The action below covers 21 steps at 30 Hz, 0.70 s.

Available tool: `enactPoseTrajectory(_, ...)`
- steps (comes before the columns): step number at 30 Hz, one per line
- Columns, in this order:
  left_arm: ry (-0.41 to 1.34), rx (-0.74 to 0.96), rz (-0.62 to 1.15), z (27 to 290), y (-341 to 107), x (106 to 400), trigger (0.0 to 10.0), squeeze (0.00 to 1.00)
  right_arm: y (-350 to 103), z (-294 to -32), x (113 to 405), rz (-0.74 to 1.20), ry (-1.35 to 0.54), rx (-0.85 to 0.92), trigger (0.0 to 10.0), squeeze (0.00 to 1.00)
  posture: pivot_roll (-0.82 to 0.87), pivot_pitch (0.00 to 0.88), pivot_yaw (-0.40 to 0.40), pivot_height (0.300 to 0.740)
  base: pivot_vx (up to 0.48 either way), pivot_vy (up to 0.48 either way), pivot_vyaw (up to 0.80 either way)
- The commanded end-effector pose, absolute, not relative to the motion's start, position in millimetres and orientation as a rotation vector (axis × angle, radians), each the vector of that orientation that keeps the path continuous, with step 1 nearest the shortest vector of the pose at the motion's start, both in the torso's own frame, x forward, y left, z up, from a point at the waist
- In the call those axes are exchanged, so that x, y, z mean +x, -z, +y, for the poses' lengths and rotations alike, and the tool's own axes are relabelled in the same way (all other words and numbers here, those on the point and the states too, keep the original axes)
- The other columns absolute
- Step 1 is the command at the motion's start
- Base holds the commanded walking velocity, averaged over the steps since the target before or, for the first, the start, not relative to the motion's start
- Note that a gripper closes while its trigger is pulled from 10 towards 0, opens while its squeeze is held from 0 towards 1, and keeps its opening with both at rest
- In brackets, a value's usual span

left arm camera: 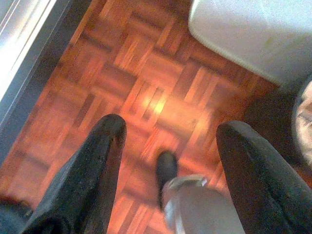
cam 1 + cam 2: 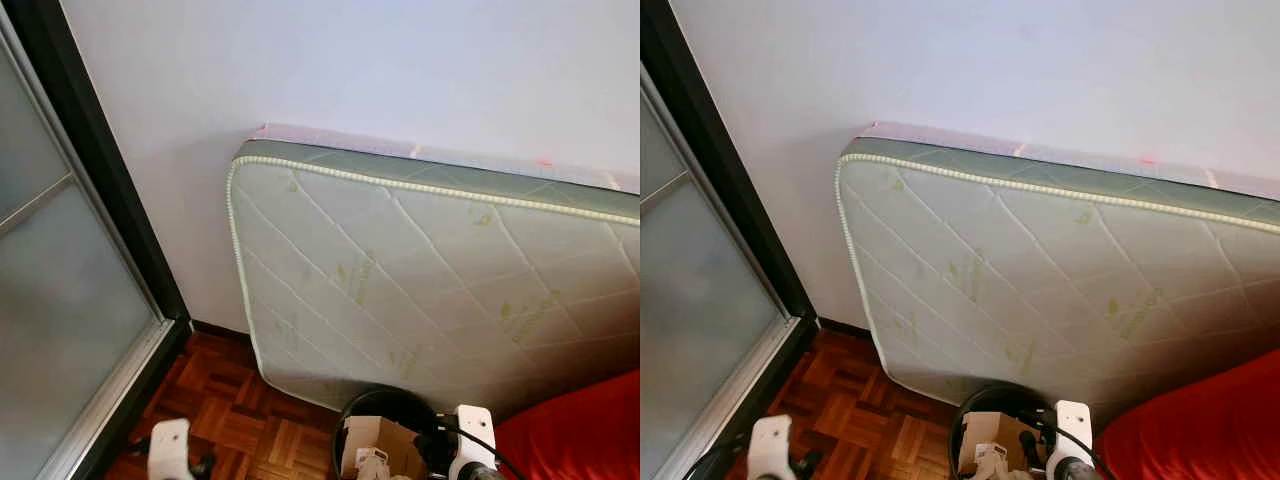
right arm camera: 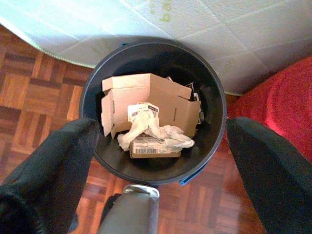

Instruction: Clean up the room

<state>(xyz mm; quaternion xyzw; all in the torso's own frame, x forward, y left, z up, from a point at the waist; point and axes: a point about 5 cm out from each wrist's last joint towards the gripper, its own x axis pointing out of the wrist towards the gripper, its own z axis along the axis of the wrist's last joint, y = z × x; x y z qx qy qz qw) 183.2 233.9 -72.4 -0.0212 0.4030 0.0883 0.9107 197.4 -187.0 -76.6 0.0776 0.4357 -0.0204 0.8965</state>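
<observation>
Right tool (image 3: 158,141) hangs wide open and empty over the round black bin (image 3: 214,100) (cardboard (image 3: 151,97) and crumpled paper (image 3: 151,129) inside); left tool (image 1: 168,141) gapes over parquet floor (image 1: 146,83).

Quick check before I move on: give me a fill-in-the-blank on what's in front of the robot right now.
1. The right gripper hangs over a round black ____ on the floor.
2. The flattened box inside it is made of ____.
3. The quilted mattress leans against the ____.
4. The floor under the left gripper is ____ parquet.

Missing words: bin; cardboard; wall; wooden
</observation>
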Motion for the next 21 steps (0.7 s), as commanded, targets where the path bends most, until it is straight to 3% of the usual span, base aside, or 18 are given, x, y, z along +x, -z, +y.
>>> enactPoseTrajectory(1, -0.176, -0.034, 0.871, 239, 76, 174, 10.0, 0.00, 77, -188, 196, 0.918, 0.032, 0.141, 10.0, 0.00, 0.06, 0.000, -0.036, 0.740, 0.000, 0.000, 0.00)
enactPoseTrajectory(8, -0.174, -0.017, 0.905, 249, 79, 161, 10.0, 0.00, 80, -182, 193, 0.922, 0.011, 0.140, 10.0, 0.00, 0.05, 0.000, -0.033, 0.740, 0.000, 0.000, 0.00)
enactPoseTrajectory(21, -0.141, 0.001, 0.902, 243, 78, 166, 10.0, 0.00, 81, -179, 191, 0.937, -0.010, 0.121, 10.0, 0.00, 0.05, 0.000, -0.028, 0.740, 0.000, 0.000, 0.00)
